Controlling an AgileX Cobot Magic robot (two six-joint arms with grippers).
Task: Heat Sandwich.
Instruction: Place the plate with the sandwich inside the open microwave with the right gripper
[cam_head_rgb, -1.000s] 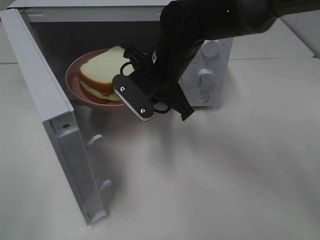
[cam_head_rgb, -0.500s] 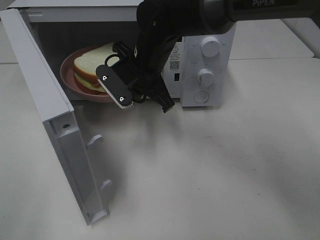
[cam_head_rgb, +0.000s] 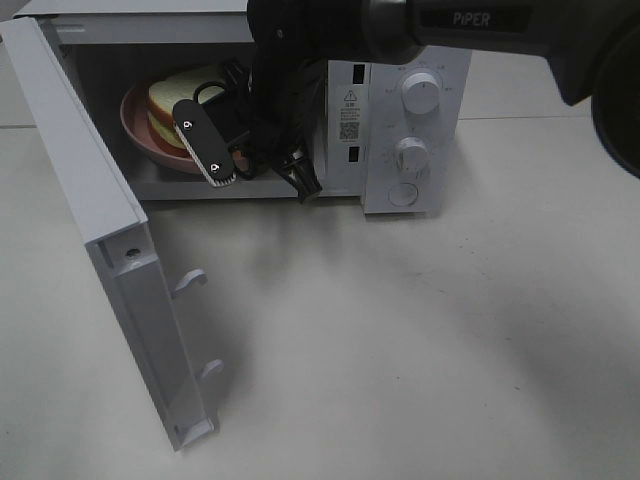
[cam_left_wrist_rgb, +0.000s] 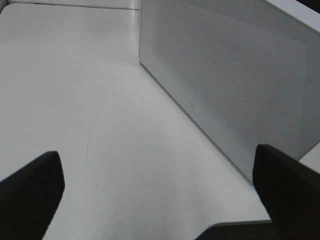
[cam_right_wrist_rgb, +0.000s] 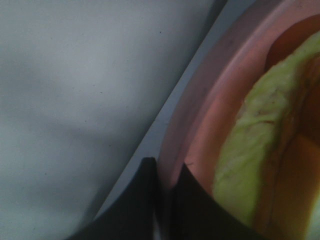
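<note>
The sandwich lies on its round pink plate, inside the open microwave cavity. My right gripper reaches in from the right and is shut on the plate's near rim. The right wrist view shows this close up: the gripper pinches the pink plate, with the sandwich's pale green filling just beyond. My left gripper is open, its dark fingertips wide apart over bare table beside the microwave door. It holds nothing.
The microwave door stands swung open on the left, reaching toward the front of the white table. Two knobs and a button sit on the microwave's right panel. The right arm crosses over the oven's top.
My right arm has carried the plate with the sandwich leftward and back, from the opening deeper into the microwave cavity. The left gripper has not changed.
</note>
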